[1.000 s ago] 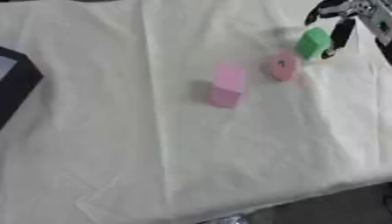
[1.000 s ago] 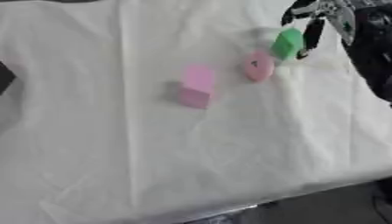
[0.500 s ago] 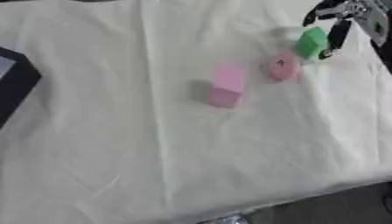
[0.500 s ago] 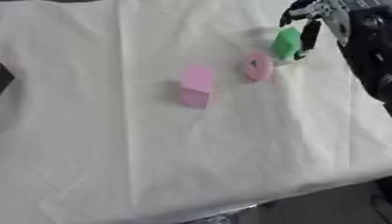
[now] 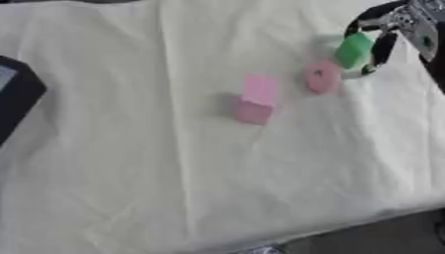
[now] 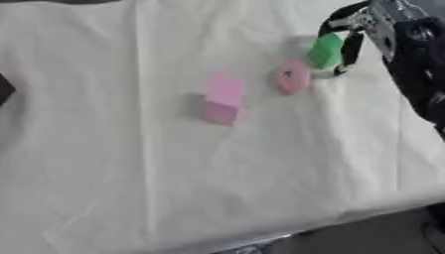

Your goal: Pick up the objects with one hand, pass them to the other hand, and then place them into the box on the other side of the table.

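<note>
A green block [image 5: 354, 49] sits at the far right of the cream cloth, with my right hand [image 6: 379, 22] coming in from the upper right corner. Its fingers [image 5: 381, 48] are curled round the block, one over the top and one down its right side. I cannot tell whether the block still touches the cloth. Just left of it and nearer lies a round pink piece with a hole [image 5: 320, 78]. A pink block [image 5: 257, 98] stands near the middle of the table. My left hand shows in no view.
A dark box [image 5: 16, 94] juts in at the left edge. The cream cloth [image 5: 174, 188] covers the table and is creased. The table's front edge [image 5: 347, 225] runs across the lower right.
</note>
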{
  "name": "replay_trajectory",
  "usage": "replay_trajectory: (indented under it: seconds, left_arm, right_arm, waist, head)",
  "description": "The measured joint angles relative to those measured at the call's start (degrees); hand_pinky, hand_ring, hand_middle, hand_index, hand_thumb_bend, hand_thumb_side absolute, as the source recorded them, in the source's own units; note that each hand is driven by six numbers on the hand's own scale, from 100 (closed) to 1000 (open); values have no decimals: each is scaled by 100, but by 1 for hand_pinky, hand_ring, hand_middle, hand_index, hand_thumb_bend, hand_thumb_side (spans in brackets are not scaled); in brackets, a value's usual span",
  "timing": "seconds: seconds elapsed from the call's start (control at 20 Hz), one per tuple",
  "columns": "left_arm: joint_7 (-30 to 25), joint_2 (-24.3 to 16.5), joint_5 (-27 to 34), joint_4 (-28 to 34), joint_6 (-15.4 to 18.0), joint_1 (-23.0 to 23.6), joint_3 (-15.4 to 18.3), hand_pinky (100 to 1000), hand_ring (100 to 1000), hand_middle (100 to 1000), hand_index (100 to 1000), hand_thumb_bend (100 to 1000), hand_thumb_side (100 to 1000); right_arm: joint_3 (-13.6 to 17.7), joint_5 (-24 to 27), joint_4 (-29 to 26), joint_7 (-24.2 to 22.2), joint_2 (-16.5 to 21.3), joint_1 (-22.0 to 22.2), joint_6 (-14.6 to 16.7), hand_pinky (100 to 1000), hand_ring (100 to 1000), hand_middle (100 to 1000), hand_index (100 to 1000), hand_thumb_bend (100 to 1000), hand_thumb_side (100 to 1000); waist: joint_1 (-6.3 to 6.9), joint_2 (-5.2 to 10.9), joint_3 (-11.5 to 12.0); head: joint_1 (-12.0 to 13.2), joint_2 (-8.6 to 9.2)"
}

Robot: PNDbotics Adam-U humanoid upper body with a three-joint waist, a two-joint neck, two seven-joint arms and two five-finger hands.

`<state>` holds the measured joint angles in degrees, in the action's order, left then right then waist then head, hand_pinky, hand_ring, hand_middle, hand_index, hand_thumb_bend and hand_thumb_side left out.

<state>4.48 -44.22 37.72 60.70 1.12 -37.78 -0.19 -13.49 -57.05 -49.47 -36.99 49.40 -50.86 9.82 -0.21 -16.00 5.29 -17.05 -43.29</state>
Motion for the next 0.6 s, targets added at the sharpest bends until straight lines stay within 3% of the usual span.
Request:
replay_trajectory:
  seconds: [0.6]
  left_arm:
    - [-1,0,0,1,-1,2,-1,841,758,784,909,470,823]
  right_arm:
    - [109,-57,55,121,17,1,-59,932,926,874,913,523,100]
  waist:
    - [0,-33,42]
  head:
    - [-26,12]
